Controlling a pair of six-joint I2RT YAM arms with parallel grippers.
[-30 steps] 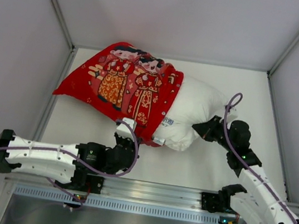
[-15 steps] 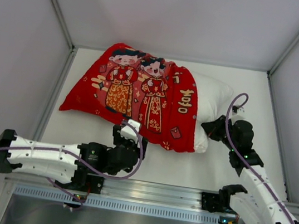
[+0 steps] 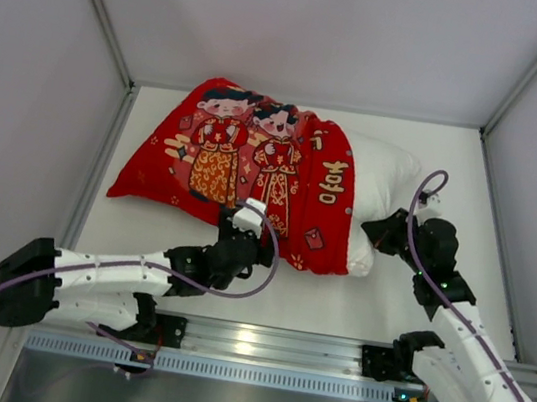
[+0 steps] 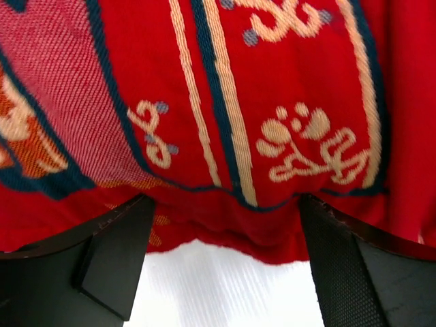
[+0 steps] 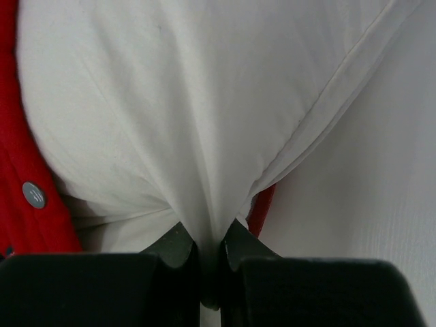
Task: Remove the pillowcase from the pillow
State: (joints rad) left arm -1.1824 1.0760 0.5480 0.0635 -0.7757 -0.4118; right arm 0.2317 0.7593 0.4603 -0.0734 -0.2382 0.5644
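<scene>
Top external view: pillowcase [image 3: 254, 163], bright red with two cartoon children and gold characters, spread over centre and upper left of worktop [image 3: 415, 304], covering most of pillow [image 3: 386, 170]; bare white pillow end at right of centre, just beyond the red hem. Left claw [image 3: 260, 242] at lower edge of pillowcase, below the printed figures. Right claw [image 3: 373, 229] at lower right corner of pillow, touching the white fabric. Left wrist view: left claw open, black fingers [image 4: 112, 255] set wide at lower left and lower right of frame, red hem with gold scroll print hanging between them, not pinched; white strip beneath the hem at bottom centre, worktop or pillow not distinguishable. Right wrist view: right claw closed, gripping a pinched fold of white pillow fabric at bottom centre of frame; red pillowcase edge at left of frame, bearing one small grey stud [image 5: 33, 194]; sliver of red also just right of the fold; plain white at right of frame.
</scene>
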